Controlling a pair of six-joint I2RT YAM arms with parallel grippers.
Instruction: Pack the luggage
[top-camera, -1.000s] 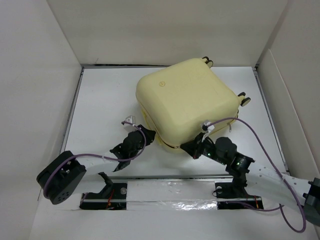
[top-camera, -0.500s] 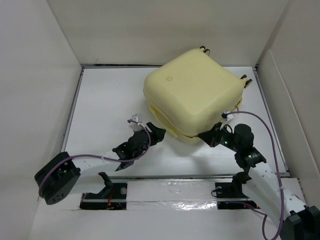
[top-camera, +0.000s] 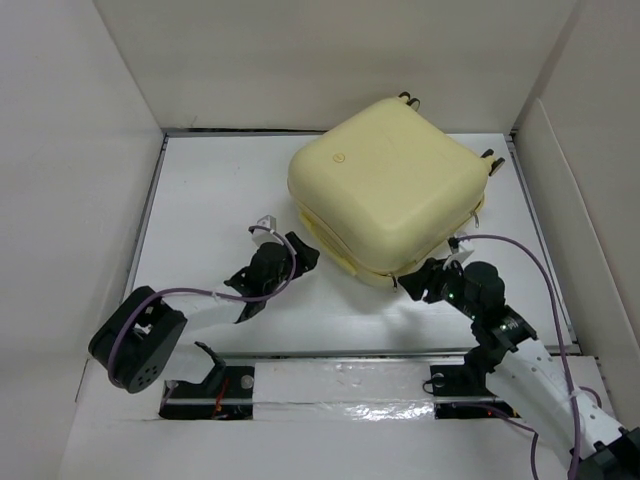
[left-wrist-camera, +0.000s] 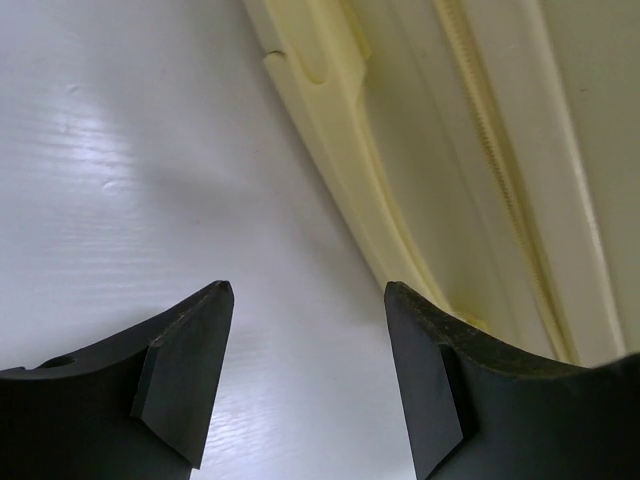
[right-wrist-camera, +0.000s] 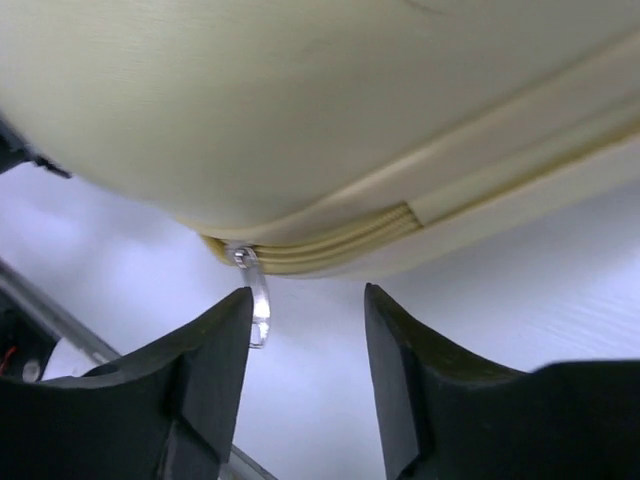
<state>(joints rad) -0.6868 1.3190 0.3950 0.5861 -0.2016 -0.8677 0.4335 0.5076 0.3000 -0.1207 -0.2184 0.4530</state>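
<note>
Zipping stage, apparently: left gripper (left-wrist-camera: 307, 287) and right gripper (right-wrist-camera: 307, 290), fingers spread empty, flank the suitcase (top-camera: 385, 190); next, pinch the zipper pull (right-wrist-camera: 259, 305).

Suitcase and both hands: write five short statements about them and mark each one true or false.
1. The suitcase is closed, its two shells together. True.
2. The left hand grips the suitcase's edge. False: its fingers are apart beside the suitcase, with nothing between them.
3. A metal zipper pull hangs from the seam in the right wrist view. True.
4. The right hand is shut. False: it is open, fingers spread below the suitcase's near corner.
5. The wheels point toward the arm bases. False: they sit on the far side, away from the arms.
</note>
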